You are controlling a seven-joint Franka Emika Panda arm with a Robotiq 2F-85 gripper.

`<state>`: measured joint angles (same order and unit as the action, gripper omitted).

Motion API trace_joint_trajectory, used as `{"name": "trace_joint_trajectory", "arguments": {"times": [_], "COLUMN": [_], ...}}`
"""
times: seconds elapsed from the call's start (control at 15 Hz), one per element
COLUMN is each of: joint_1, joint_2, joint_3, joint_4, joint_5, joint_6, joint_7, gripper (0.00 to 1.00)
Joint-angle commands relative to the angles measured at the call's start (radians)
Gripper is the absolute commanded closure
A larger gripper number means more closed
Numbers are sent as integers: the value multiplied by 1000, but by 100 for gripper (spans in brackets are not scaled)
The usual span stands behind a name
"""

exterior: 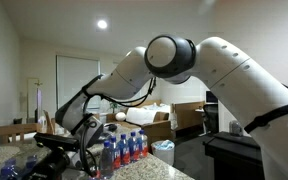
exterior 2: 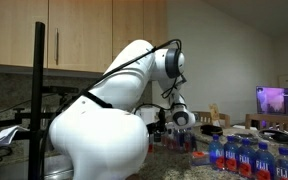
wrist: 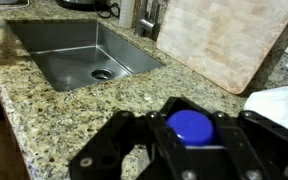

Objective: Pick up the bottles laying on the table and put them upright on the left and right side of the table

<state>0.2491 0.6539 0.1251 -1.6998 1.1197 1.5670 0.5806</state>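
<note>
- The end effector [wrist: 191, 136] is clamped on a bottle [wrist: 191, 123]. In the wrist view its blue cap faces the camera from between the two fingers.
- With the cap facing the wrist, the bottle's long axis seems to run along the end effector's own approach line, which is nearly level, so a straight descent should set it on its side.
- The bottle hangs over bare speckled table [wrist: 44, 130] on the near side of the sink [wrist: 64, 45], apart from its rim.
- A cutting board [wrist: 224, 40] leans just right of the sink.
- The table's front edge runs close by, left of the sink's near corner, so room is tight there.
- A group of standing bottles [exterior: 124, 148] shows in both exterior views [exterior 2: 242, 157]. Part of the sink shows at the lower left of the second, with the bottles across the arm from it.
</note>
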Motion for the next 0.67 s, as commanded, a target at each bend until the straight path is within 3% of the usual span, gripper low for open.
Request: {"name": "trace_joint_trajectory", "arguments": {"times": [0.0,0.6], "joint_1": [-14,-14], "joint_2": [7,24], "joint_3": [2,0], "joint_4": [10,18], "joint_5": [38,58], "joint_6": [-38,-52], "joint_7": [52,200], "gripper": [95,95]}}
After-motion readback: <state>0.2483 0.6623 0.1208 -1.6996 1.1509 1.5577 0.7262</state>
